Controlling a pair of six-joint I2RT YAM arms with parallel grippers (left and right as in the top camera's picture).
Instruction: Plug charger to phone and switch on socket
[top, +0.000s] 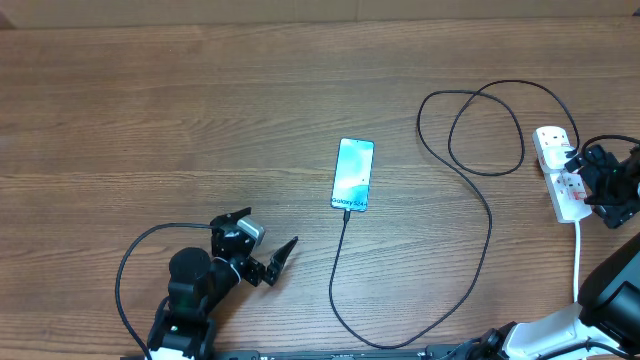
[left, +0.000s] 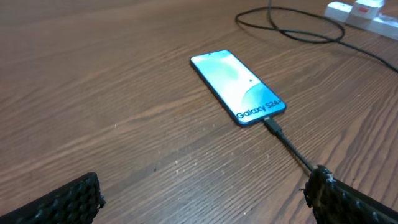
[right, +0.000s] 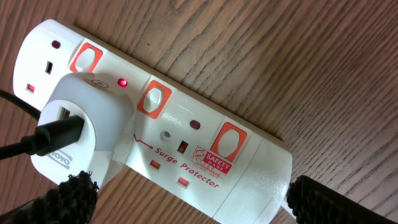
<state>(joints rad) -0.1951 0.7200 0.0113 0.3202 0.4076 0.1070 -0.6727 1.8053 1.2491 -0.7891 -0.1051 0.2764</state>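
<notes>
At the right edge of the bench the surge-protector strip lies lengthwise just ahead of the right gripper, whose jaws are wide open and empty; the left gripper, also open, sits far off

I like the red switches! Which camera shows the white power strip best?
Right wrist: the long white plastic power strip fills the frame, red switches and lit light clear. Overhead shows it tiny at the right edge; left wrist catches only one blurry end.

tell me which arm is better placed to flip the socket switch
Right. The right fingers hang directly over the socket; the left fingers sit by the phone, far from it.
</notes>
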